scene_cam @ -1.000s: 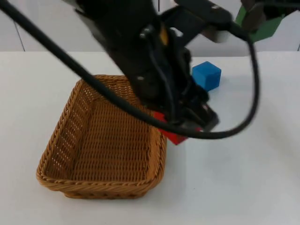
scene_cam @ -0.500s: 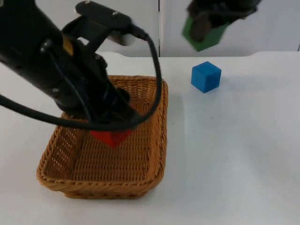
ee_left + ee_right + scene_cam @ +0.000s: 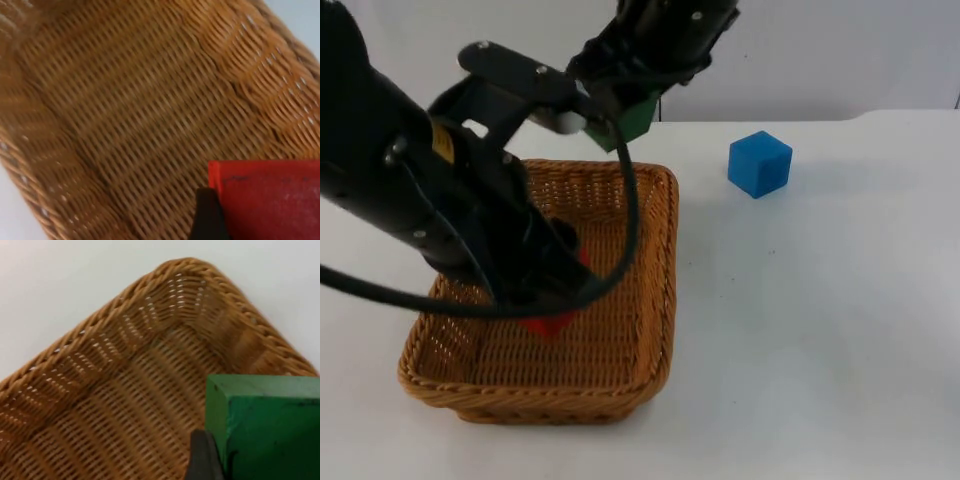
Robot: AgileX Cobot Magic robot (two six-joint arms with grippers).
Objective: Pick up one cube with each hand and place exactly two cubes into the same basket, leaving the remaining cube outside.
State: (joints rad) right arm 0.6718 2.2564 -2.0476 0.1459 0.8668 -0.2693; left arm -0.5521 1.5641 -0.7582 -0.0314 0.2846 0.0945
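A woven wicker basket sits on the white table left of centre. My left gripper is above it, shut on a red cube, whose flat face hangs well above the basket's woven floor. My right gripper hovers above the basket's far rim, shut on a green cube; that green cube is seen over the basket's corner. A blue cube rests alone on the table to the right of the basket.
The grey partition wall closes the table at the back. White table top stretches to the right of the basket and in front of it.
My left gripper carried the red cube from beside the basket's right rim over the basket and lowered it a little. My right gripper brought the green cube leftward from the upper right to above the basket's far rim.
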